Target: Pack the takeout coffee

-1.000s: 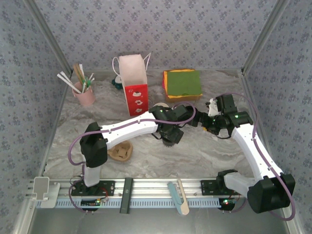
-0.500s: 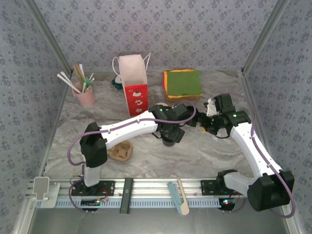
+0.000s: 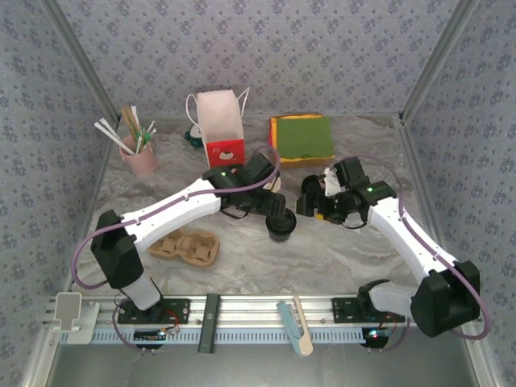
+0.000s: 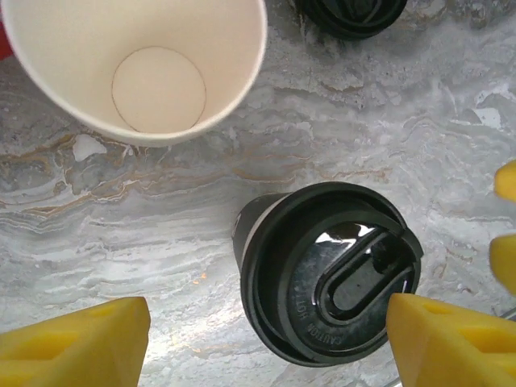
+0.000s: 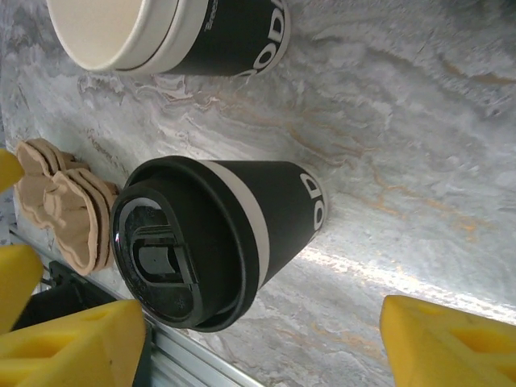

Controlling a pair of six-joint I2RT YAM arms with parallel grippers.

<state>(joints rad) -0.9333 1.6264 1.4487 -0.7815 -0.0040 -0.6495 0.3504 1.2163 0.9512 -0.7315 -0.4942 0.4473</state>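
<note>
The lidded takeout coffee cup (image 3: 280, 229) (image 4: 326, 274) (image 5: 214, 238), black with a white band, stands upright mid-table. My left gripper (image 4: 270, 322) hovers over it, open, its yellow fingers wide on either side of the lid. My right gripper (image 3: 310, 201) (image 5: 262, 330) sits just right of the cup, open, with the cup between its fingers in its own view and a wide gap on one side. The lidless cup (image 4: 141, 68) (image 5: 173, 32), white inside, stands just behind the lidded one.
A brown cardboard cup carrier (image 3: 187, 246) (image 5: 64, 205) lies left of the cups. At the back stand a pink cup of straws and sticks (image 3: 139, 157), a pink-and-red paper bag (image 3: 219, 133) and a green-and-orange stack (image 3: 301, 139). A black round lid-like thing (image 4: 351, 16) lies beyond the cups.
The left arm has swung left and lifted back, uncovering the carrier and the lidded cup. The right gripper has moved left toward the cup and its fingers have narrowed somewhat.
</note>
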